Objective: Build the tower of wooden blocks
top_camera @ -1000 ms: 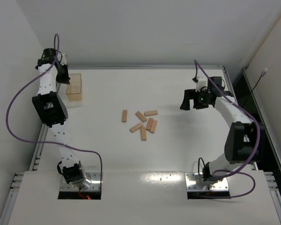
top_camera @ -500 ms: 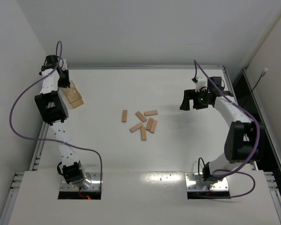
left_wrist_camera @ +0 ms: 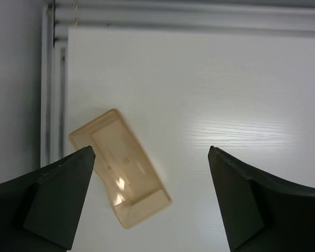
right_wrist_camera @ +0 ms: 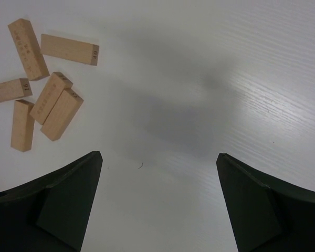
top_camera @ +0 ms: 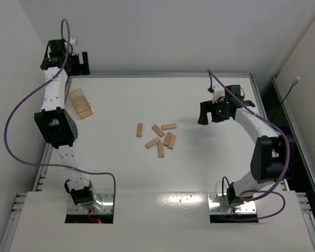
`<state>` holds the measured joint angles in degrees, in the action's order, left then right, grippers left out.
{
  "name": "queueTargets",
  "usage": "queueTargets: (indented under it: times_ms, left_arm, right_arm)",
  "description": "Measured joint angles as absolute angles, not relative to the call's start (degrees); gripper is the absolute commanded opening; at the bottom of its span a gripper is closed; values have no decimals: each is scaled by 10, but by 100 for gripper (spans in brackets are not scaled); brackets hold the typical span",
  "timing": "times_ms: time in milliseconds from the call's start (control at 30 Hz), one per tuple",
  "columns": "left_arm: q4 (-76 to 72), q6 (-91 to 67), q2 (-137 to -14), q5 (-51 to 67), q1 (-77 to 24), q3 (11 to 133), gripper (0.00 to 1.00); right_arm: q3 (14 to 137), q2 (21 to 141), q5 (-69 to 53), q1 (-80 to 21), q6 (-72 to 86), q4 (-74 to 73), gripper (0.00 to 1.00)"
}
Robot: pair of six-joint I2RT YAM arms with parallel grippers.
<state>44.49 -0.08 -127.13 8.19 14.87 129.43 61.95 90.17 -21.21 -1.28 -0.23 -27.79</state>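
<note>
Your left tool (left_wrist_camera: 150, 150) hangs wide open and empty near the far left corner of the desk (left_wrist_camera: 226, 94). Below it, the amber box (left_wrist_camera: 123, 173) lies askew close to the left edge. Your right tool (right_wrist_camera: 160, 155) is spread wide too, holding nothing, over bare desk just beside the wood blocks (top_camera: 158, 137). These lie flat in a loose cluster mid-desk, seven as far as the top view lets you count, some touching.

- Six wood blocks (right_wrist_camera: 50, 98) lying flat, scattered at upper left; two side by side, touching.
- Right gripper (right_wrist_camera: 158, 156) spread wide at bottom edge, well apart from blocks.
- White table (right_wrist_camera: 241, 79) between dark fingers (right_wrist_camera: 68, 194), soft shadow mid-frame.
</note>
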Motion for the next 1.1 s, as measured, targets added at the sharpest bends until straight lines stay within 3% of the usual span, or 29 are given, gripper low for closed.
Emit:
queueTargets:
  times_ms: [200, 300, 433, 633, 867, 1100]
  left_arm:
    - [410, -12, -1035, 99, 12, 1199, 90]
    - [375, -37, -918, 113, -56, 1094, 90]
    - [339, -67, -828, 103, -71, 942, 90]
    - [345, -92, -832, 100, -72, 823, 90]
    - [335, -97, -831, 103, -72, 817, 90]
    - [334, -100, -840, 103, -71, 823, 90]
  right_arm:
    - [634, 886, -184, -88, -24, -288, 87]
    - [640, 879, -169, -147, -34, -287, 87]
    - [640, 881, -147, -232, -51, -282, 87]
    - [680, 939, -137, -262, -130, -279, 88]
    - [807, 1054, -160, -253, -277, -309, 85]
    - [881, 1148, -183, -262, -395, -373, 76]
